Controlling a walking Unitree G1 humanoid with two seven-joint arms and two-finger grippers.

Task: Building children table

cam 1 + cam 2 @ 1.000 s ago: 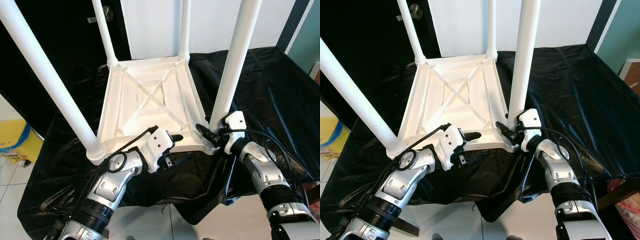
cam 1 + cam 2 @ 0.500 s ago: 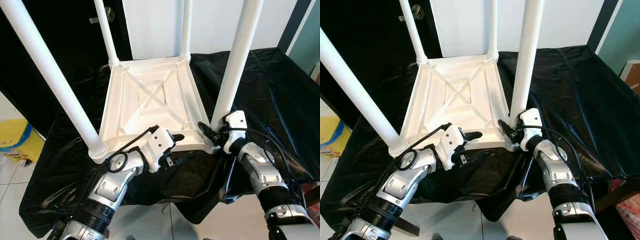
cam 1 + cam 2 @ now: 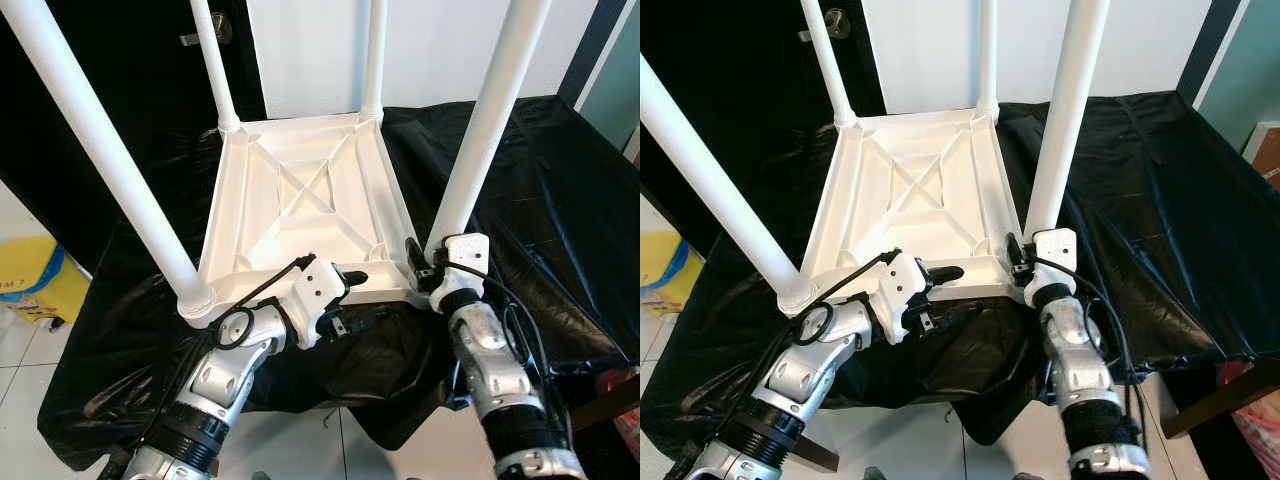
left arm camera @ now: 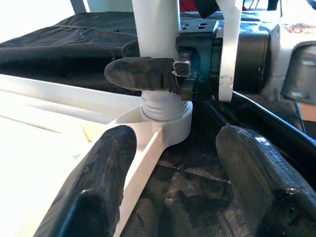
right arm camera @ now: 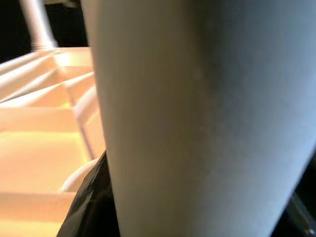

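Left eye view: a white children's table point(image 3: 300, 200) lies upside down on a black plastic sheet point(image 3: 530, 180), its four legs standing up. The right gripper point(image 3: 420, 268) is closed around the base of the near right leg point(image 3: 480, 130), just above its threaded socket; in the left wrist view one black finger point(image 4: 140, 73) presses across that leg. The left gripper point(image 3: 345, 295) has its fingers spread apart astride the table's near edge, one finger point(image 4: 94, 182) over the white frame, the other over the sheet, gripping nothing. A yellow bin point(image 3: 25, 285) stands on the tiled floor point(image 3: 20, 350).
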